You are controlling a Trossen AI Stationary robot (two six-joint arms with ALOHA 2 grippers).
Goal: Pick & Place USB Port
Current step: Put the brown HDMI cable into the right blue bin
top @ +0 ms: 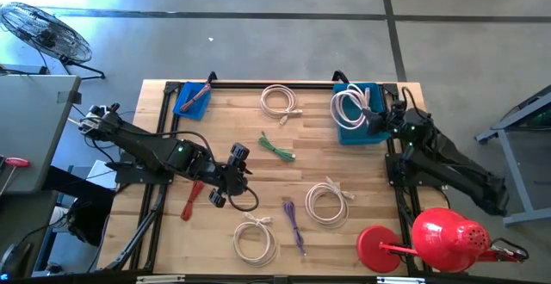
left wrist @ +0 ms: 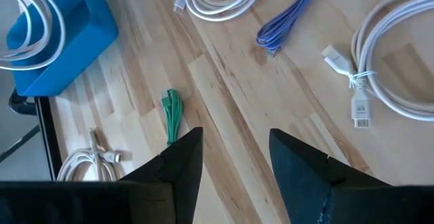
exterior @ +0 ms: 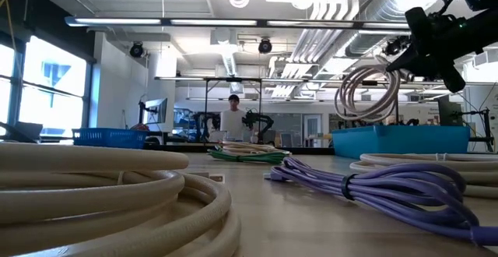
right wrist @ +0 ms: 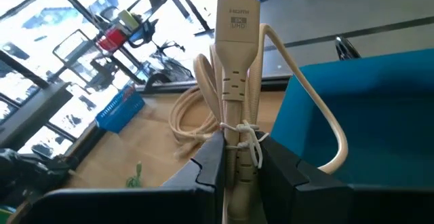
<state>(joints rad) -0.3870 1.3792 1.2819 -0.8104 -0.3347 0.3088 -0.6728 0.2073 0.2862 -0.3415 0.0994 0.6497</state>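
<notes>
- Right gripper (right wrist: pixel 243 157) pinches a cream cable (right wrist: pixel 234 81) by its plug end, long axis up between the fingers, coil (top: pixel 346 108) hanging over the right bin (top: pixel 355 134).
- Judged: bin directly below; release needs only a straight drop.
- Left gripper (left wrist: pixel 236 157) waits low-centre, fingers apart, empty, above bare table (top: pixel 310 159).
- Left bin (top: pixel 183 103) holds a red cable (top: pixel 199 95).
- Other cables lie loose on the table.

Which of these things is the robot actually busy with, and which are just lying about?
In the job:
- white cable, gripped by the right pincer
- right blue bin, under the cable
- left pincer, open above the table

Lying about:
- green cable
- purple cable
- red cable
- three white coils on the table
- left blue bin
- red desk lamp
</notes>
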